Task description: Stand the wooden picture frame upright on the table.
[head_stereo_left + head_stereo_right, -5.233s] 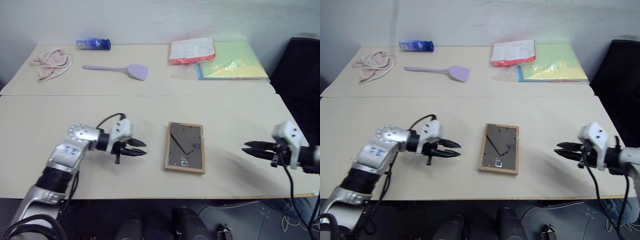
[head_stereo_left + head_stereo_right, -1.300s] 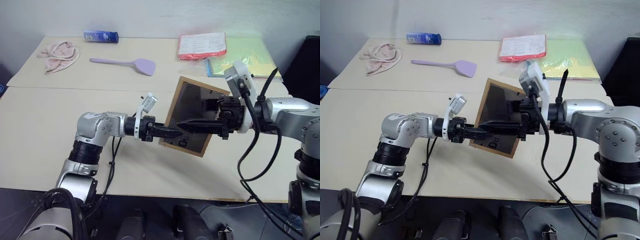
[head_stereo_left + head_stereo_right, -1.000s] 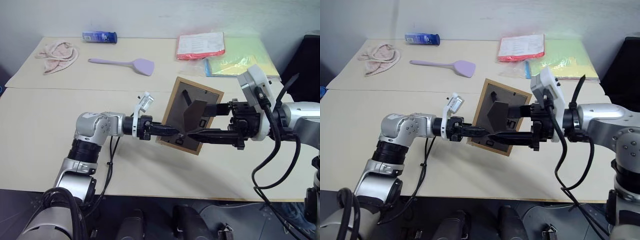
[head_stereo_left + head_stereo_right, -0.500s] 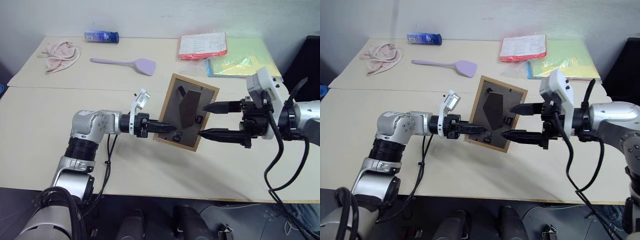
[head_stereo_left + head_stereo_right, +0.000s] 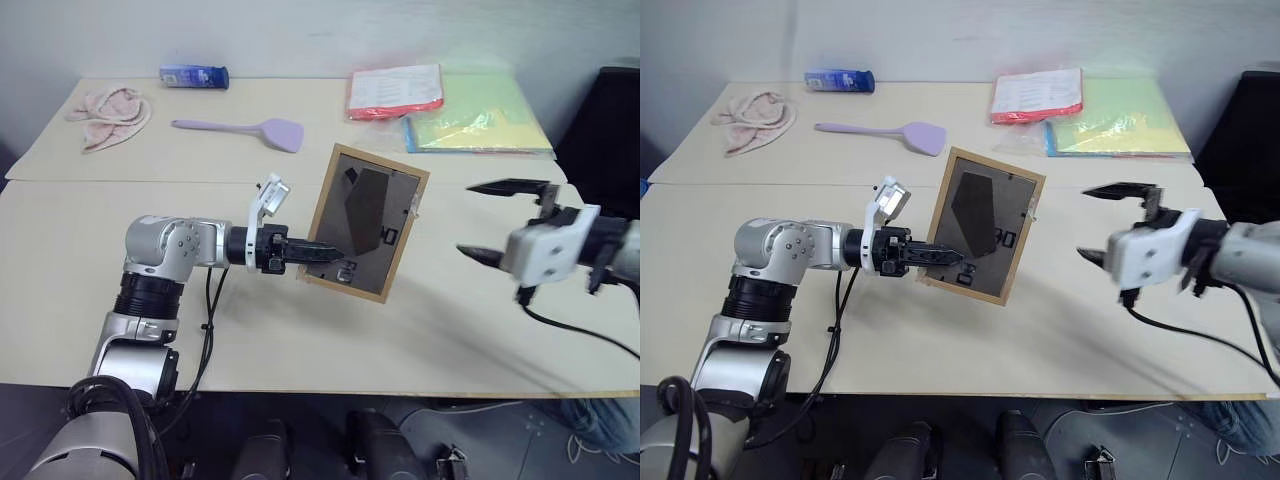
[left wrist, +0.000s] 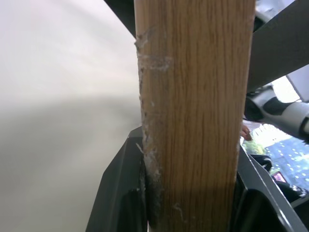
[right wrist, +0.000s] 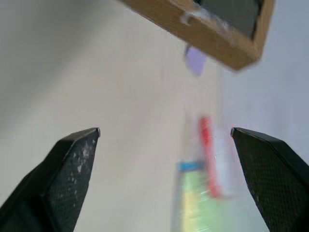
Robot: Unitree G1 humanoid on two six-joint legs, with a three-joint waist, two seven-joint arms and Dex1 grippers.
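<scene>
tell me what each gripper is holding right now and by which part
The left gripper holds the wooden picture frame by its lower left edge, tilted above the table. The right gripper is open and holds nothing.

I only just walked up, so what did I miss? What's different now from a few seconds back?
The frame lay flat, back up, on the table; now the left gripper holds it raised by its edge, its stand folded out. The right gripper, which was at the stand a second ago, has let go and drawn away, open. The cloth, spatula, blue packet and folders lie as before.
</scene>
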